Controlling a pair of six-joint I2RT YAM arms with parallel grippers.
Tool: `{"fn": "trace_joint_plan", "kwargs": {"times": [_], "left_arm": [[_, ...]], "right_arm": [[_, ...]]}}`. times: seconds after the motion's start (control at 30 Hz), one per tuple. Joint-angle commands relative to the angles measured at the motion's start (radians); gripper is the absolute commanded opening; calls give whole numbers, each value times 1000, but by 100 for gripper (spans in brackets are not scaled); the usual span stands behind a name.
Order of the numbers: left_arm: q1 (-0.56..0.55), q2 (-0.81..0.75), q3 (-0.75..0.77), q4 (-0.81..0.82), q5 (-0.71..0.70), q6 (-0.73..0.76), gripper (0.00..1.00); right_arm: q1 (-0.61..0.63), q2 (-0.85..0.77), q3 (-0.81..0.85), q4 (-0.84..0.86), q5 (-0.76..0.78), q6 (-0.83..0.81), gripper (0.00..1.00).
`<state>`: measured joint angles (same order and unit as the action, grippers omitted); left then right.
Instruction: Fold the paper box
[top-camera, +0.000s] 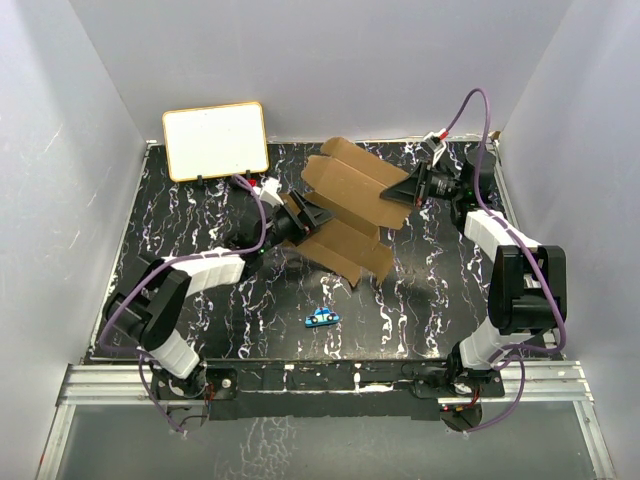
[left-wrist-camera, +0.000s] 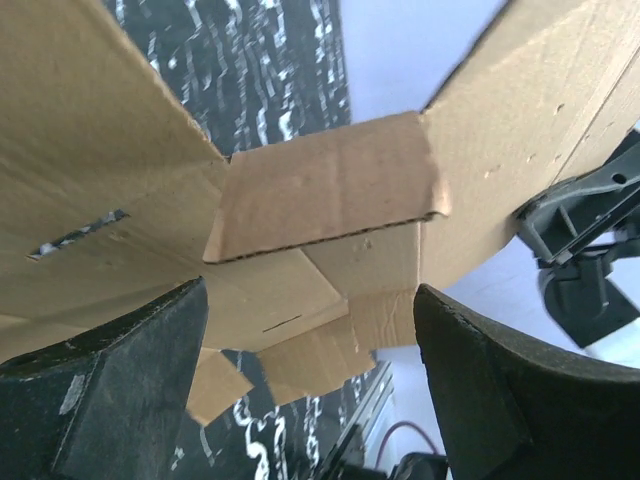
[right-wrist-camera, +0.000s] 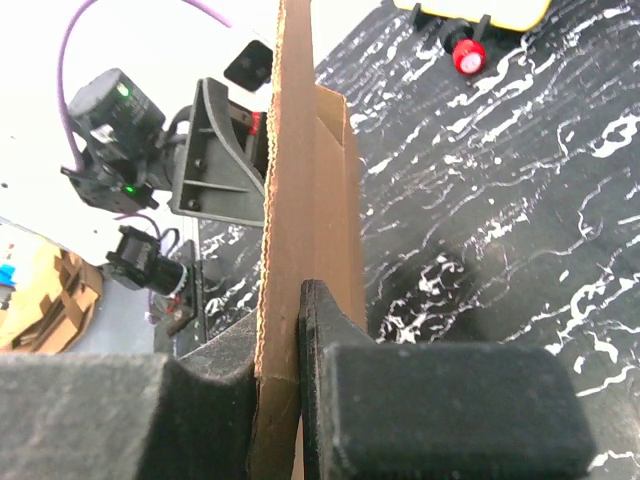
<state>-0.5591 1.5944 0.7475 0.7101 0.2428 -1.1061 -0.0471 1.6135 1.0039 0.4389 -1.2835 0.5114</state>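
Hanging tilted above the middle of the black, white-veined table (top-camera: 420, 290), the brown die-cut cardboard paper box (top-camera: 345, 200) is a partly creased sheet with loose flaps. The black two-finger right gripper (right-wrist-camera: 285, 330) pinches one edge of it between its pads. The black left gripper (left-wrist-camera: 310, 340) has its fingers spread, with a short flap just ahead and nothing clamped. The sheet looks light and fairly stiff but likely to buckle at scored lines, so holding a broad panel beside a crease seems safest.
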Motion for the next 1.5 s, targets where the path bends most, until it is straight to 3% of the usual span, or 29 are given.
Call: {"fn": "trace_joint_plan", "kwargs": {"times": [0.0,0.1,0.37,0.77,1.0,1.13,1.33,1.47], "left_arm": [[-25,21,53,182,-78,-69,82],[-33,48,66,248,-71,-86,82],[-48,68,77,371,-40,-102,78],[-63,91,117,374,-37,-97,69],[-68,127,168,398,-22,-96,55],[-68,130,162,425,-20,-90,29],[-68,135,156,453,-11,-92,3],[-68,141,155,462,-5,-94,0]], "right_arm": [[-4,-22,-9,394,-25,356,8],[-4,-11,-22,460,-13,456,8],[-2,-4,-49,471,15,468,8],[13,-3,-62,478,15,469,8],[39,6,-76,463,20,473,8],[38,10,-77,459,27,478,8],[39,18,-79,445,35,476,8],[39,24,-77,445,37,477,8]]}}
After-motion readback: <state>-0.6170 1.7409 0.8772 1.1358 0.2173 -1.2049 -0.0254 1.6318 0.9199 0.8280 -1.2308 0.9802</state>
